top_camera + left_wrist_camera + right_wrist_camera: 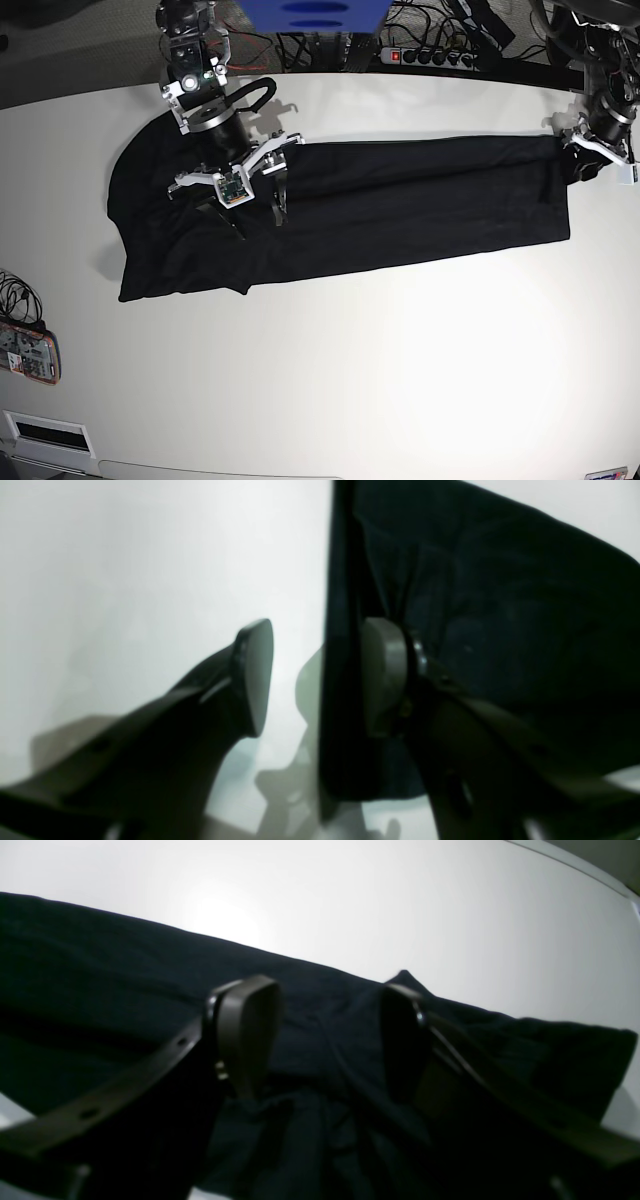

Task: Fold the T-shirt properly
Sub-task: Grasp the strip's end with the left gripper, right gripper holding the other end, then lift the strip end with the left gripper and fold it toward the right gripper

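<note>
Gaping left pincer (320, 680) straddles T-shirt (400, 205) hem, wrist view only; right pincer (325, 1035) parted over cloth, gripping nothing.

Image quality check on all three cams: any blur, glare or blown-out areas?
Left wrist: soft focus throughout, white table washed out, gripper shadows low in frame. Right wrist: blurry, a bright glare patch on the table above the T-shirt, whose black folds barely read. Base: sharpest view, mild wide-angle curve at the table edges, T-shirt nearly featureless black.
</note>
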Controlling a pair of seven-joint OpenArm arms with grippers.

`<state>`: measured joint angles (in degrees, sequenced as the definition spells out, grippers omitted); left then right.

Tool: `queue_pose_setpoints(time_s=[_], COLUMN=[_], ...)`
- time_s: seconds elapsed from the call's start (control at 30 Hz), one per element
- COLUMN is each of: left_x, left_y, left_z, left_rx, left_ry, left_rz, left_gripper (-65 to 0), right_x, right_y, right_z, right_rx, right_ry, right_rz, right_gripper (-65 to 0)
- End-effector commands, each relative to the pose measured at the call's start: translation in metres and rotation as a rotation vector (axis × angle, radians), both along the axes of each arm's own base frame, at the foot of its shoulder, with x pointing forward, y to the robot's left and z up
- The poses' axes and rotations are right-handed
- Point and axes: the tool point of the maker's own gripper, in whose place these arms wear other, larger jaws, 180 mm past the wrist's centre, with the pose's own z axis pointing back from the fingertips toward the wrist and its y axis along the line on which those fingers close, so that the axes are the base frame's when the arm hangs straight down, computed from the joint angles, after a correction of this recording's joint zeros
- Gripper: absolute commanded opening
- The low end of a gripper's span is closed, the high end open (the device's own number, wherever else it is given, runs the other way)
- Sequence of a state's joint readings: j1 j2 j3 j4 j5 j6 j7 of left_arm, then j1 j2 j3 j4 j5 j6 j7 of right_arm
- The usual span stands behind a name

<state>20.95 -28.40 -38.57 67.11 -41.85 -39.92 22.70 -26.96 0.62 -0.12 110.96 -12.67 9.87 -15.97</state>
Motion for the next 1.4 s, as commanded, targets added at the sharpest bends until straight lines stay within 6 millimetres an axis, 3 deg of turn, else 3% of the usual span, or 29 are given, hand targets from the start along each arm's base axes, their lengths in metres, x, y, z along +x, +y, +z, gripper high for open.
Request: queue_pose_setpoints(time_s=[0.0, 0.13, 0.27, 0.43, 0.53, 0.83, 0.97, 1.07, 1.2, 1.37], left_x=[0.006, 0.014, 0.015, 0.013, 0.004, -0.001, -0.001, -0.001, 0.006, 0.016], left_y=[0.002, -0.006, -0.026, -0.027, -0.024, 0.025, 0.03, 0.029, 0.005, -0.002], left_z=[0.005, 0.005, -0.005, -0.006, -0.007, 0.037, 0.04, 0.038, 0.027, 0.036], left_rx=[0.013, -0.008, -0.029, -0.028, -0.017, 0.085, 0.092, 0.087, 0.045, -0.048], left_ry=[-0.008, -0.029, -0.002, 0.003, 0.018, -0.073, -0.077, -0.072, -0.058, -0.057], left_rz=[-0.01, -0.005, -0.064, -0.067, -0.069, 0.035, 0.044, 0.042, -0.018, -0.035], left_gripper=[-36.9, -36.9, -37.0, -37.0, -36.8, -29.2, -29.0, -28.9, -28.8, -28.8], right_x=[0.004, 0.004, 0.004, 0.004, 0.004, 0.004, 0.004, 0.004, 0.004, 0.004], right_y=[0.001, 0.001, 0.001, 0.001, 0.002, 0.001, 0.001, 0.001, 0.001, 0.001], right_z=[0.014, 0.014, 0.015, 0.015, 0.015, 0.014, 0.014, 0.014, 0.014, 0.014], right_rx=[0.018, 0.018, 0.019, 0.019, 0.02, 0.018, 0.017, 0.017, 0.017, 0.016], right_ry=[-0.052, -0.052, -0.053, -0.053, -0.053, -0.047, -0.048, -0.048, -0.048, -0.049], right_rz=[0.002, 0.002, 0.002, 0.002, 0.002, 0.001, 0.0, 0.0, 0.0, 0.001], right_gripper=[-31.6, -31.6, -31.6, -31.4, -31.4, -31.4, -31.4, -31.6, -31.6, -31.6])
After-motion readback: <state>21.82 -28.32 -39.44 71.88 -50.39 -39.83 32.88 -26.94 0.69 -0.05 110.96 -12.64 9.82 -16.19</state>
